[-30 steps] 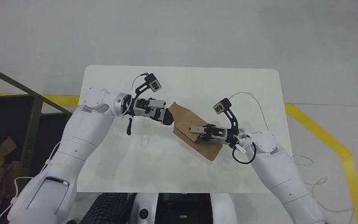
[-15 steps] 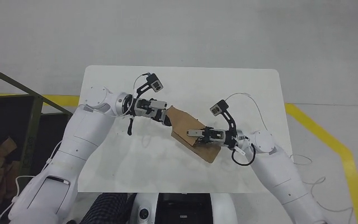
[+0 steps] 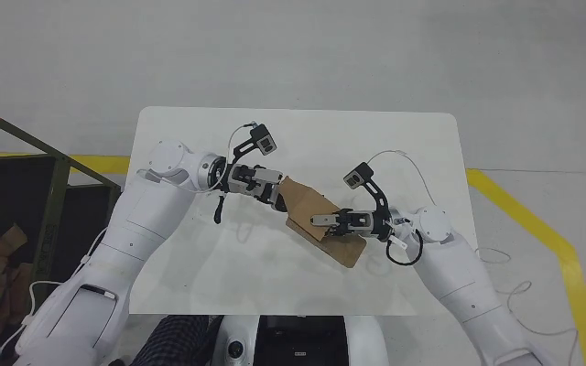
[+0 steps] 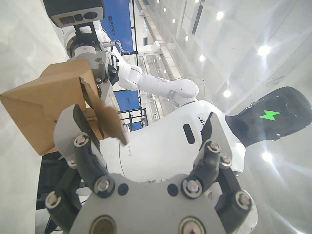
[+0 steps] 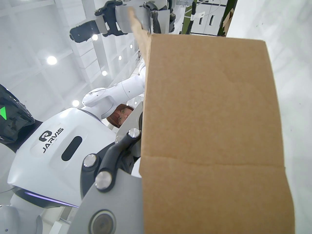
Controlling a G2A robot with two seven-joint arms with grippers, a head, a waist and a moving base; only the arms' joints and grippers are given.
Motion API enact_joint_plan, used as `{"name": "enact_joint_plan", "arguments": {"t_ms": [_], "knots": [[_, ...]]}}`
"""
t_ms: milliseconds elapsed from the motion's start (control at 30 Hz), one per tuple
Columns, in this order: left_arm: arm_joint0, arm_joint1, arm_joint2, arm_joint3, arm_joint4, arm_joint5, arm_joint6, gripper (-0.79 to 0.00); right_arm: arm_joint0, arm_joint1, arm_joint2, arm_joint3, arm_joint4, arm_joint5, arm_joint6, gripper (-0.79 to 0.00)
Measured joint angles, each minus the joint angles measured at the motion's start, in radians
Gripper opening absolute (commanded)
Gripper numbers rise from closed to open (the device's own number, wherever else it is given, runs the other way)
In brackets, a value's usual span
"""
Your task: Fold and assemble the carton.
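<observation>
1 carton (image 3: 304, 202) sits between left hand (image 4: 143, 122), spread at its flap, and right hand (image 3: 322, 220), grip unclear.

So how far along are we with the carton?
Early. Done: the carton is partly opened, its panels creased at an angle. In hand: the right gripper holds one panel; the left gripper stands open around a loose flap. To do: squaring the body and folding the flaps shut; no end looks closed yet.

Bright, even overhead light on my feed. Ceiling lamps (image 4: 264, 50) flare into starbursts in the left wrist view; straight lines bow toward both wrist views' edges. White table (image 3: 412, 146) evenly lit.
</observation>
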Motion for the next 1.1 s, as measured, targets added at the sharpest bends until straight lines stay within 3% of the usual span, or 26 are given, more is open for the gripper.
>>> {"name": "enact_joint_plan", "arguments": {"t_ms": [633, 1100], "knots": [[-0.043, -0.007, 0.083, 0.03, -0.038, -0.002, 0.0, 0.0, 0.073, -0.008, -0.007, 0.096, 0.056, 0.016, 0.131, -0.785], [-0.022, 0.014, 0.022, 0.033, -0.034, -0.03, 0.0, 0.0, 0.079, -0.009, -0.015, 0.108, 0.067, 0.029, 0.144, -0.785]]}}
